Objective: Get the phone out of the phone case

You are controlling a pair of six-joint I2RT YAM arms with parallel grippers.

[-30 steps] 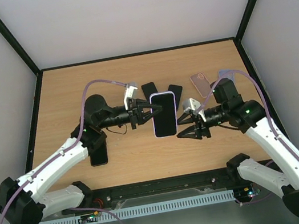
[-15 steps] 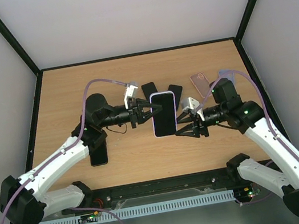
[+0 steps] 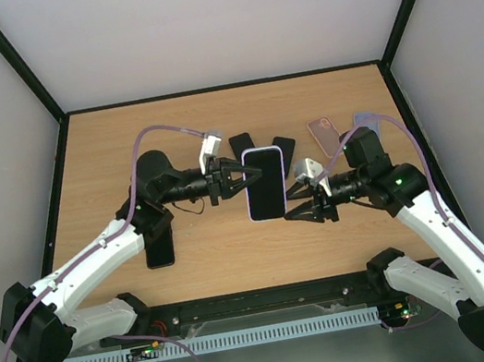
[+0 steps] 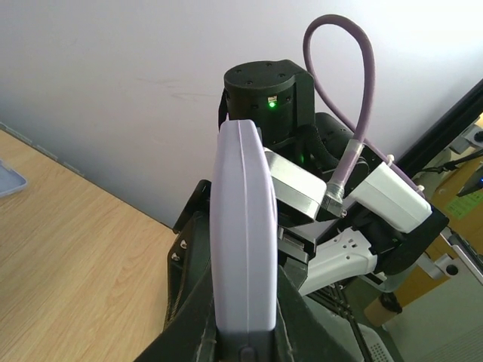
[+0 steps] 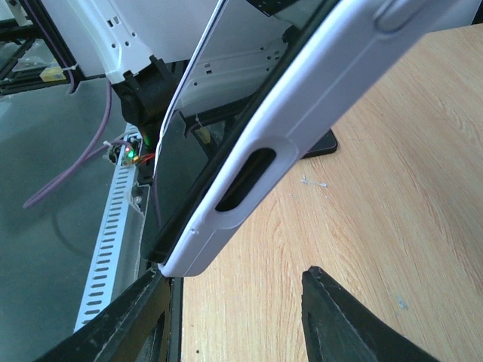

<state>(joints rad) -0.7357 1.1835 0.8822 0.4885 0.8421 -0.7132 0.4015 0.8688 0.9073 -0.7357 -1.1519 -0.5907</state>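
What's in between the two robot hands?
The cased phone, gripped at one edge by the left gripper; the right gripper, jaws open, sits at its other edge. The top view shows it.

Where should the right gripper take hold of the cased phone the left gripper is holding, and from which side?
Its free right long edge, near the lower corner, coming from the right. The left gripper is shut on the opposite edge of the cased phone, leaving this side exposed, and the open right gripper faces that corner.
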